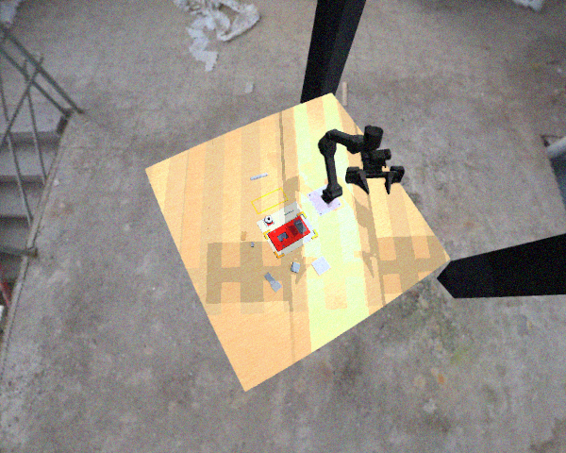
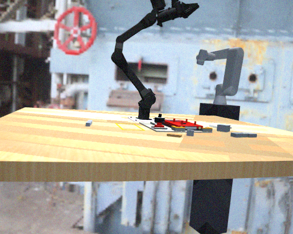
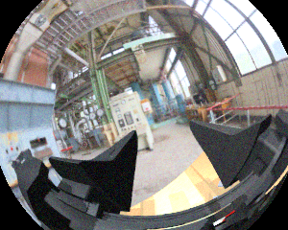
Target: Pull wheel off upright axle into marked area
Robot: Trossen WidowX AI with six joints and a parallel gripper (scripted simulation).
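Note:
The black wheel (image 1: 269, 220) (image 2: 159, 119) sits level around the upright axle (image 2: 159, 115), whose dark top shows above it. A red stepped base (image 2: 158, 125) is under the wheel. The marked area is a thin yellow outline (image 1: 259, 212) (image 2: 133, 129) on the table beside the wheel's board, with nothing inside it. My gripper (image 1: 378, 192) (image 3: 163, 129) is open and empty, with the two black fingers wide apart. It is high above the table, far from the wheel, and points outward past the table's edge. The wheel is out of the wrist view.
A red plate (image 1: 287, 234) (image 2: 183, 123) with short pegs lies beside the wheel, with yellow corner pieces around it. Several grey blocks, including one block (image 1: 295, 267) (image 2: 223, 127), lie beyond it. A grey bar (image 1: 258, 176) (image 2: 89, 123) lies on the marked area's other side.

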